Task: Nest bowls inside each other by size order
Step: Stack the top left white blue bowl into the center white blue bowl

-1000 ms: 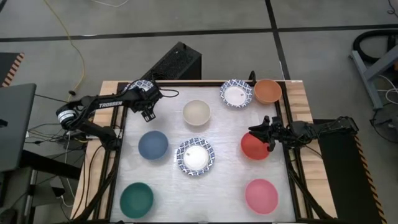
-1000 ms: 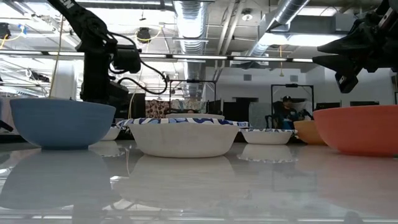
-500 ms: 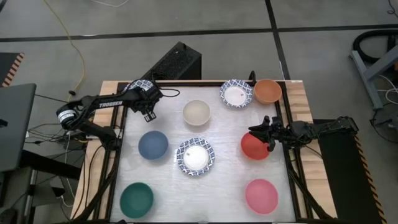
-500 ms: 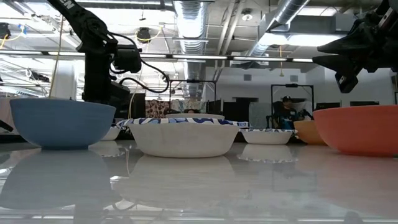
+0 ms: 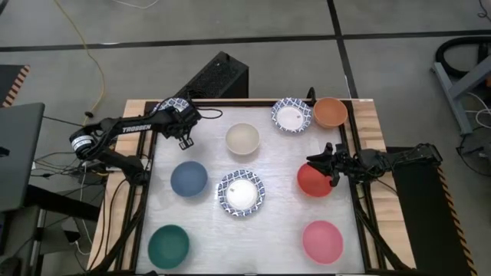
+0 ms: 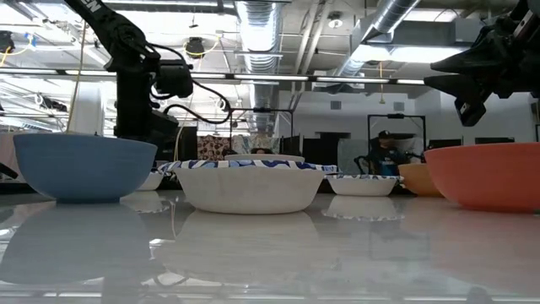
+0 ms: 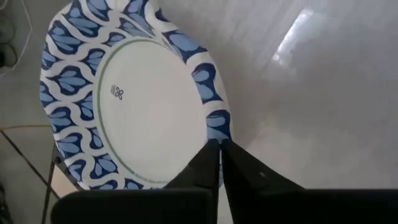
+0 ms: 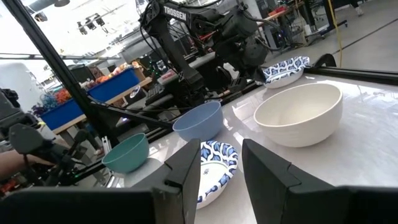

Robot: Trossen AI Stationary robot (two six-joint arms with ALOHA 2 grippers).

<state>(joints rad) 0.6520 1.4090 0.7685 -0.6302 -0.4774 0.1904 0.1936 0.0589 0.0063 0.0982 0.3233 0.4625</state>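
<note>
We saw the desk (image 5: 207,222) carrying all nine bowls apart from one another, none nested yet, so we judged the task to be at its first pick.

The left arm reached to the far left corner, where its jaws (image 7: 219,163) were closed on the rim of a patterned bowl (image 7: 124,99). The wrist view showed the two fingers pinched together over the blue-and-white edge. We judged the step in hand to be the grasp of this bowl; the next move called for a lift and a carry to a wider bowl, most likely the patterned bowl at centre (image 5: 241,193), which looked the broadest.

The right arm waited at the right edge, its jaws (image 5: 325,163) parted and held above the far side of the red bowl (image 5: 313,182), touching nothing that we could see.

Of the rest, the third patterned bowl (image 5: 291,115) lay far right of centre, with the orange bowl (image 5: 331,112) just beside it. The cream bowl (image 5: 242,139) sat far centre, the slate bowl (image 5: 188,178) left of centre, the green bowl (image 5: 169,244) near left and the pink bowl (image 5: 322,241) near right.
</note>
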